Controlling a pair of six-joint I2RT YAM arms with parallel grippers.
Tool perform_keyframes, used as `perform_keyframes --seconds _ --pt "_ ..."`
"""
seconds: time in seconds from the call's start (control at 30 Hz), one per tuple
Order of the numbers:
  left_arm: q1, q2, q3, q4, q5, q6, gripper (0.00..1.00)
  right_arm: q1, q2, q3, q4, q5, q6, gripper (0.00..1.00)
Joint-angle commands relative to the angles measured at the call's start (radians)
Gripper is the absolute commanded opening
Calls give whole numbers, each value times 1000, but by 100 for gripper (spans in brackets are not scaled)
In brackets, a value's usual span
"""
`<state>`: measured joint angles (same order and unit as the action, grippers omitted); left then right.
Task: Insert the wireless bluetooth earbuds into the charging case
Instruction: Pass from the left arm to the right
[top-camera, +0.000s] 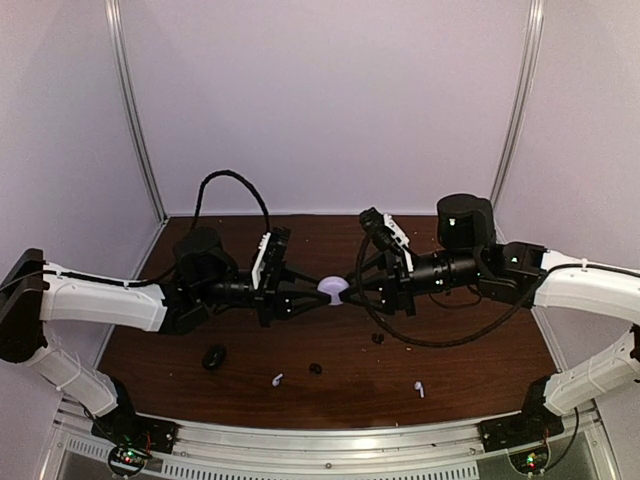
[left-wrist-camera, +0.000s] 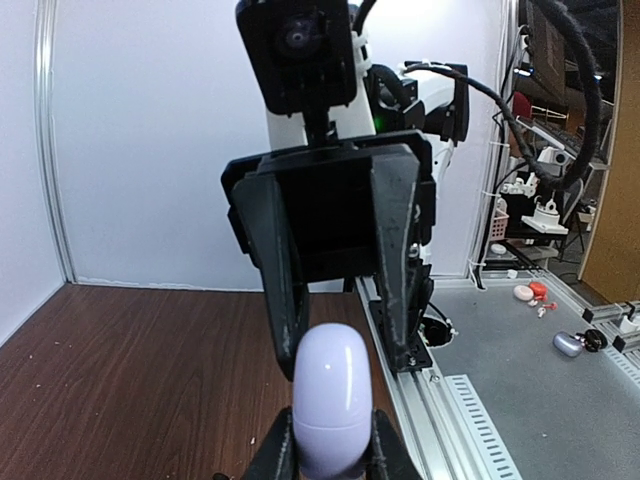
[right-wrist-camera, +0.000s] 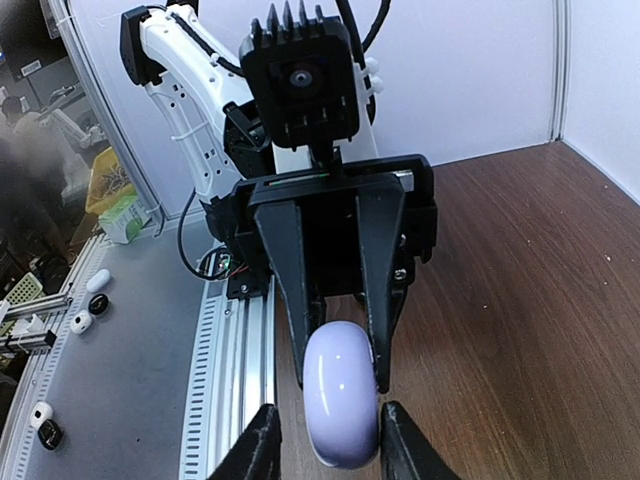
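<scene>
Holding the pale lavender charging case (top-camera: 333, 288) between them above the dark wood-grain surface (top-camera: 470, 370), your left tool (top-camera: 312, 297) and right tool (top-camera: 352, 283) are both clamping onto it from opposite sides. Two white stemmed earbuds (top-camera: 277, 380) (top-camera: 419, 389) are lying near the front edge, two small black earbuds (top-camera: 316, 368) (top-camera: 378, 338) sitting farther in. Pale walls are enclosing the cell, an aluminium rail (top-camera: 330, 440) running along the front.

Each arm has glossy white plastic link shells and matte black joint housings. Black cables loop from the wrists. The left hand (right-wrist-camera: 337, 300) and right hand (left-wrist-camera: 343, 290) are black, with two tapered fingers under a square camera block.
</scene>
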<state>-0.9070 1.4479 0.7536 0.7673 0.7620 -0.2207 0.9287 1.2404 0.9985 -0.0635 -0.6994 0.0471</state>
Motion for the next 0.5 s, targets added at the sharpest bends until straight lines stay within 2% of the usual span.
perform_keyframes --seconds 0.0,0.2,0.37,0.43,0.47 --pt "-3 16 3 104 16 -20 3 -7 6 40 -16 -32 -27 33" --pt "-2 22 9 104 11 -20 3 -7 22 58 -25 -40 -33 27" --pt "-3 22 22 72 -2 -16 4 -7 44 78 -48 -60 -34 16" --pt "-3 22 25 60 -8 -15 9 -7 45 78 -49 -63 -33 13" --pt "-3 21 26 51 -10 -13 15 -7 46 79 -50 -63 -33 12"
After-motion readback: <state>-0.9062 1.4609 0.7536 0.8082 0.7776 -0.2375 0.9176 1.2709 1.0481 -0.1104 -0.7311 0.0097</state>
